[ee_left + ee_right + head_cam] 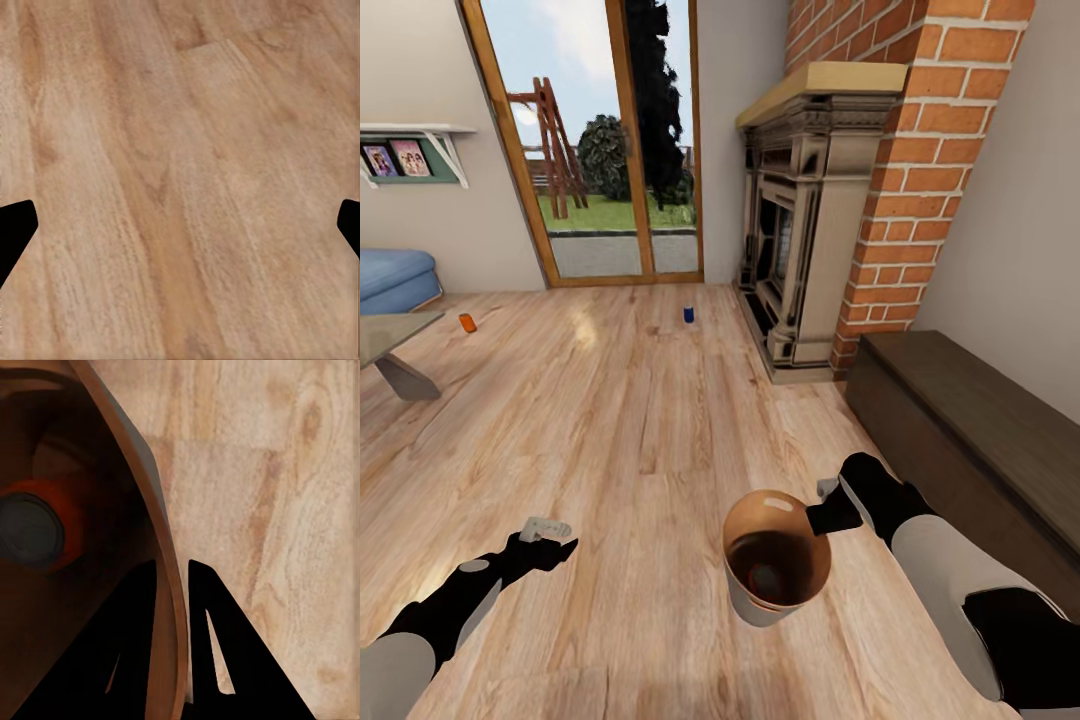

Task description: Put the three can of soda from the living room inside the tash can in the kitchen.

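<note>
While the trash can (776, 565) is gripped at its rim by the right claw (830, 517), one red can (34, 529) lies inside; left claw (547, 532) spread, empty; orange can (467, 322) and blue can (688, 314) remain on the floor ahead; approach judged next.

Warm wood floor (660, 420), orange soda can (467, 322) near the sofa-side edge, dark blue soda can (688, 314) before the glass doors, well apart.
</note>
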